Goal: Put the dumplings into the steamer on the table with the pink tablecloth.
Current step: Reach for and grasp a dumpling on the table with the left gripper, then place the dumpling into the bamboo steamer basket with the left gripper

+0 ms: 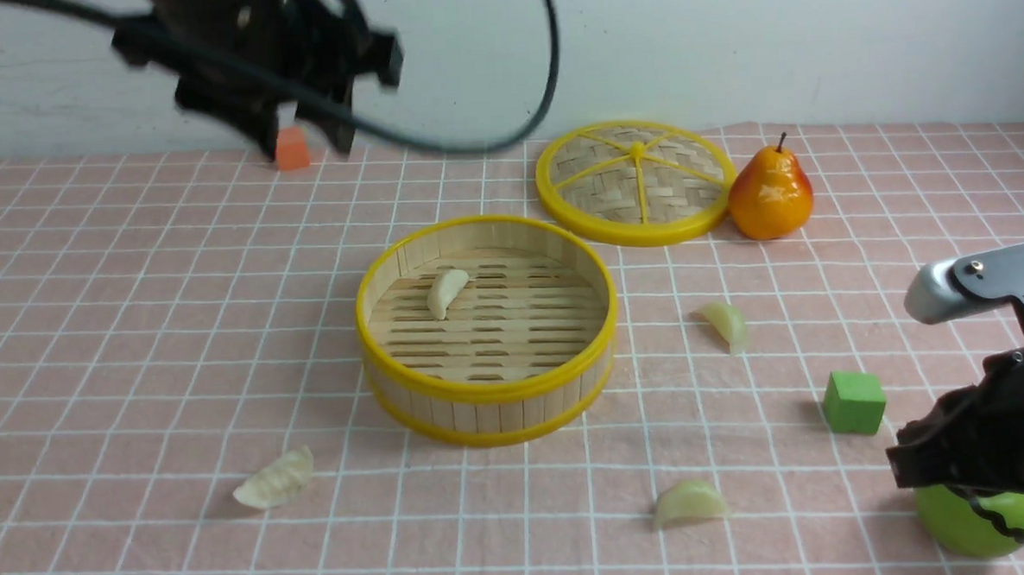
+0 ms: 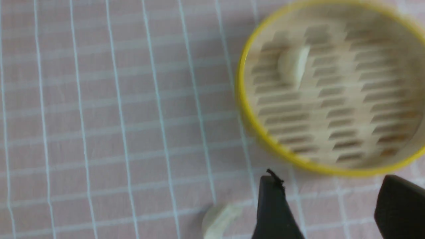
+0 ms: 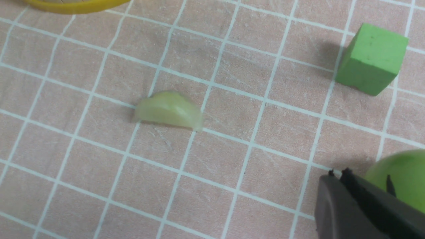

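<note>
The steamer (image 1: pixel 489 390) stands mid-table on the pink tablecloth (image 1: pixel 134 338) with one dumpling (image 1: pixel 446 292) on its slat floor. Three more dumplings lie on the cloth: front left (image 1: pixel 276 481), front (image 1: pixel 691 502) and right of the steamer (image 1: pixel 726 324). My left gripper (image 1: pixel 302 132) hangs high at the back left, blurred, open and empty. In its wrist view the gripper (image 2: pixel 332 186) is beside the steamer rim (image 2: pixel 245 109), with a dumpling (image 2: pixel 219 219) on the cloth nearby. My right gripper (image 1: pixel 904 469) is low at the front right, shut (image 3: pixel 337 174) and empty, apart from the front dumpling (image 3: pixel 169 109).
A flat woven lid (image 1: pixel 635 182) lies behind the steamer with a pear (image 1: pixel 770 191) next to it. An orange cube (image 1: pixel 292 148) sits at the back left. A green cube (image 1: pixel 854 402) and a green apple (image 1: pixel 976 522) are by the right arm.
</note>
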